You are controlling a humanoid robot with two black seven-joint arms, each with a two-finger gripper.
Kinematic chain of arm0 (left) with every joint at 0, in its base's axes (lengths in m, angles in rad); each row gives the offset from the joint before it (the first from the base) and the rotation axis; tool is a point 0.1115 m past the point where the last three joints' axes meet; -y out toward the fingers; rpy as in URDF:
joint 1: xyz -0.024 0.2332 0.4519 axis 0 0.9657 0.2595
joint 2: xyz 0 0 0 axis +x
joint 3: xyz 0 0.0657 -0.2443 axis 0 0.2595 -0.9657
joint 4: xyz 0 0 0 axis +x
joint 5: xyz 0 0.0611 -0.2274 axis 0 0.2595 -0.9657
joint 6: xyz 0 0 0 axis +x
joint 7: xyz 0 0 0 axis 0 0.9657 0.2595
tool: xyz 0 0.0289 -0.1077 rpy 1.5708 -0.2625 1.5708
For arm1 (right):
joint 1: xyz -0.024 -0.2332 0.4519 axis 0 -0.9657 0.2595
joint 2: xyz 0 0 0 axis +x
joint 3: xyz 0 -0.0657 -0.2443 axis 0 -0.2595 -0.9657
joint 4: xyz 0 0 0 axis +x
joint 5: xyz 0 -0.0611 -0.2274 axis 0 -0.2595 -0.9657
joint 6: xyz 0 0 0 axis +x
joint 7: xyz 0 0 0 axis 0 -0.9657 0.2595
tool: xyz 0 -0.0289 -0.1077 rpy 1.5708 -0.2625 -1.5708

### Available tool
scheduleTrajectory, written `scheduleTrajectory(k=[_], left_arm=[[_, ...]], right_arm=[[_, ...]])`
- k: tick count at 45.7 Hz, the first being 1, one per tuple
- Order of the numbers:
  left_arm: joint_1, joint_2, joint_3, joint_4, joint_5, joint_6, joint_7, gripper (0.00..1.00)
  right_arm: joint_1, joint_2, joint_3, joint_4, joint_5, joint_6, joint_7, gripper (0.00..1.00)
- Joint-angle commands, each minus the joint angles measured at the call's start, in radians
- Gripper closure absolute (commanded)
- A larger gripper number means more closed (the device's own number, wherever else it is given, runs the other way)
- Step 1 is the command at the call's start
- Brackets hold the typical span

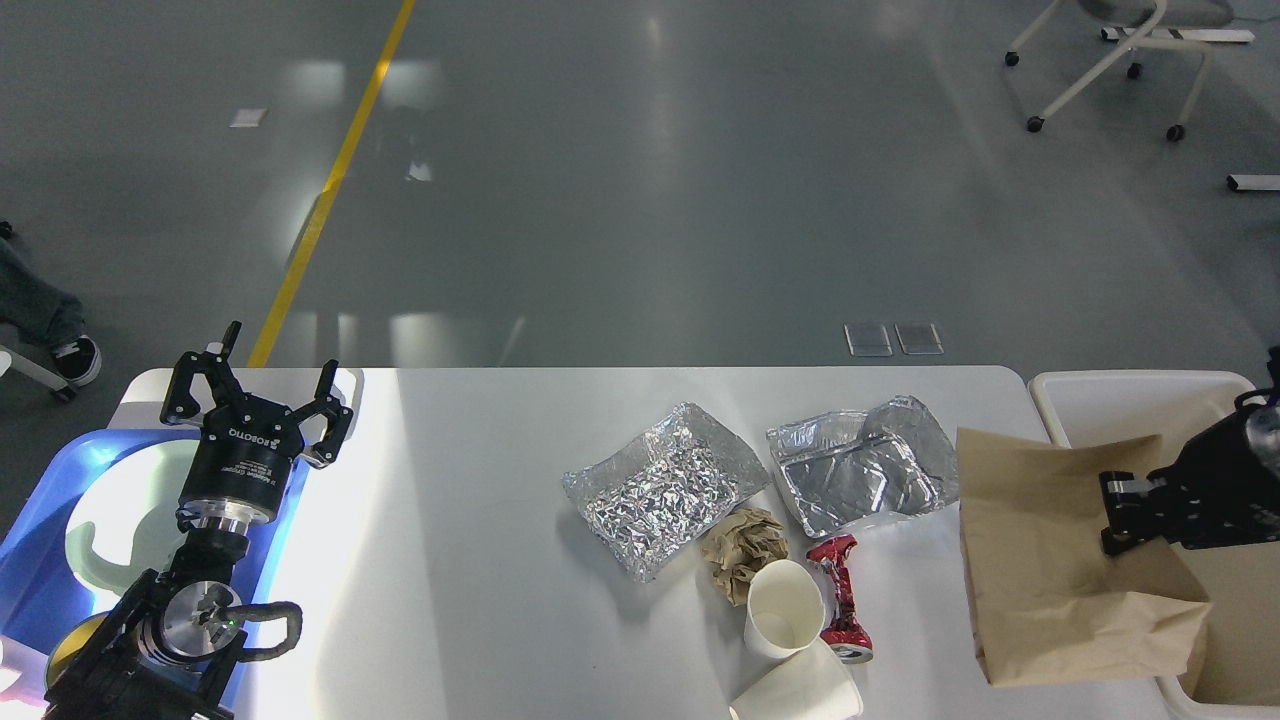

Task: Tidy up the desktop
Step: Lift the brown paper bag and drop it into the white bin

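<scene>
Grey polished floor with a yellow line (330, 190) stretches behind a white tabletop (480, 560) that fills the lower half of the view. Over its left end, above a blue tray (40, 530), the left end effector (255, 395) points forward, roughly level, with its fingers spread apart and nothing between them; the tabletop's bare stretch lies just to its right. At the right end, the right end effector (1125, 510) is clamped on a brown paper bag (1060, 560), which hangs over the tabletop's right edge and partly in front of a beige bin (1120, 395) beside the tabletop. Left of the bag, resting on the tabletop, are a crumpled foil tray (860, 475) and a second foil piece (665, 490). Nearer the front edge lie a wad of brown paper (742, 550), a crushed red can (838, 600) and two white paper cups (785, 640), one touching the other. A chair base (1110, 60) stands far back on the right.
</scene>
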Motion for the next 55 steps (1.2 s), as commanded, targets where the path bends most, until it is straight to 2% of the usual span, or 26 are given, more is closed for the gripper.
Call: scheduleTrajectory(k=[1, 4, 19, 28, 41, 55], left_arm=[[0.000, 0.000, 0.000, 0.000, 0.000, 0.000, 0.000, 0.03], [0.000, 0.000, 0.000, 0.000, 0.000, -0.001, 0.000, 0.03], [0.000, 0.000, 0.000, 0.000, 0.000, -0.001, 0.000, 0.03], [0.000, 0.000, 0.000, 0.000, 0.000, -0.001, 0.000, 0.03], [0.000, 0.000, 0.000, 0.000, 0.000, -0.001, -0.001, 0.03], [0.000, 0.000, 0.000, 0.000, 0.000, -0.001, -0.001, 0.03]], right_arm=[[0.110, 0.003, -0.022, 0.010, 0.004, 0.095, -0.011, 1.00], [0.137, 0.009, -0.030, 0.010, 0.003, 0.120, -0.012, 1.00], [0.150, 0.030, -0.054, -0.008, 0.037, 0.107, -0.012, 1.00], [0.091, 0.000, -0.102, -0.154, 0.145, 0.049, -0.012, 1.00], [-0.300, -0.099, -0.019, -0.571, 0.284, -0.075, -0.011, 1.00], [-0.859, -0.145, 0.384, -0.846, 0.285, -0.416, -0.011, 1.00]])
